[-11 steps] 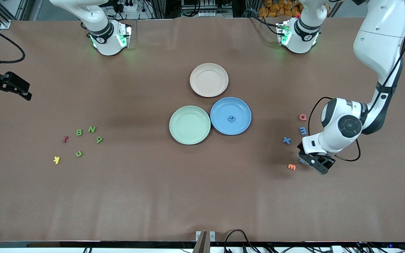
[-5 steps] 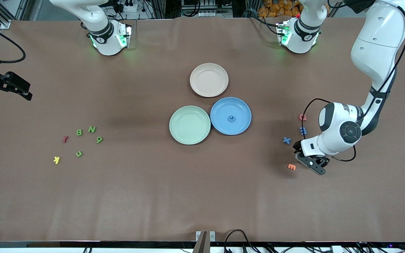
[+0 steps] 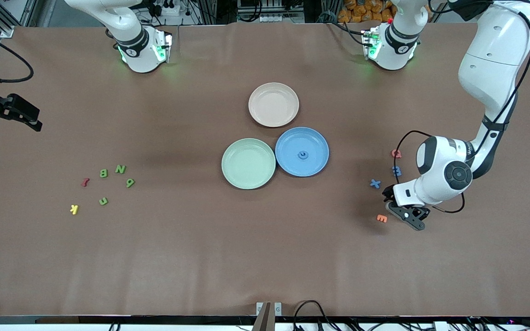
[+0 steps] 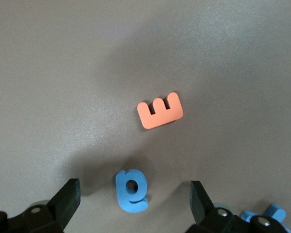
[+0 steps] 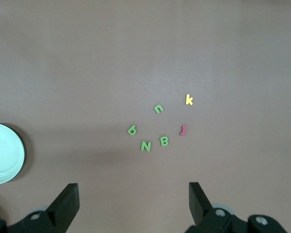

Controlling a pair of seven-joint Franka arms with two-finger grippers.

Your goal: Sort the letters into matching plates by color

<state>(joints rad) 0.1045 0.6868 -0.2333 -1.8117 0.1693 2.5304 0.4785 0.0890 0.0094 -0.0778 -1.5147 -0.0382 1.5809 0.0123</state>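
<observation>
The left gripper (image 4: 131, 196) hangs low over the table at the left arm's end, its jaws spread wide and holding nothing; a blue letter (image 4: 131, 190) lies flat on the table between the two fingertips, touching neither. Just beside it is an orange E (image 4: 160, 110), clear of the fingers, and a blue X (image 3: 375, 184) lies near the gripper, toward the plates. Another blue letter (image 3: 397, 171) and a pink letter (image 3: 396, 153) lie farther from the front camera, partly hidden by the arm. At the middle of the table the blue plate (image 3: 292, 163) already has one small blue letter (image 3: 302, 155) in it; the green plate (image 3: 248, 164) touches it on the side toward the right arm, and the beige-pink plate (image 3: 273, 105) sits just farther from the camera. The right gripper (image 5: 131, 206) waits high over the right arm's end of the table, jaws wide and empty. Below it lie four green letters (image 5: 146, 145), well apart from the plates, with a red letter (image 5: 184, 130) and a yellow k (image 5: 189, 100) beside them.
</observation>
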